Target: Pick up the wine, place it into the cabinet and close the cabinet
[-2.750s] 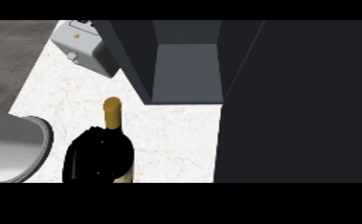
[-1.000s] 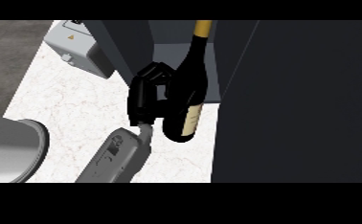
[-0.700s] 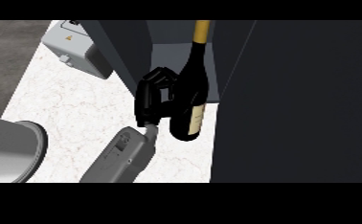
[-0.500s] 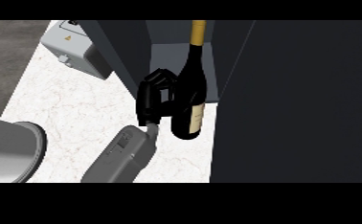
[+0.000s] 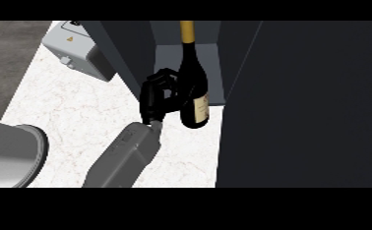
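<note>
The wine bottle (image 5: 193, 79) is dark, with a gold foil neck and a pale label low on its body. It stands nearly upright at the open cabinet (image 5: 215, 69), neck reaching into the opening and base over the front edge. My left hand (image 5: 158, 99) is shut on the bottle from its left side, fingers curled round the body. The grey forearm (image 5: 123, 160) comes in from the lower edge. My right hand does not show.
The cabinet's open door (image 5: 301, 106) is a large dark panel filling the right side. A grey box appliance (image 5: 76, 49) sits at the back left of the white marble counter (image 5: 73, 106). A grey round rim (image 5: 18, 155) shows at the lower left.
My left hand has carried the bottle from the counter's front left up and right to the cabinet opening. Over the last second it tipped more upright and edged a little further in.
</note>
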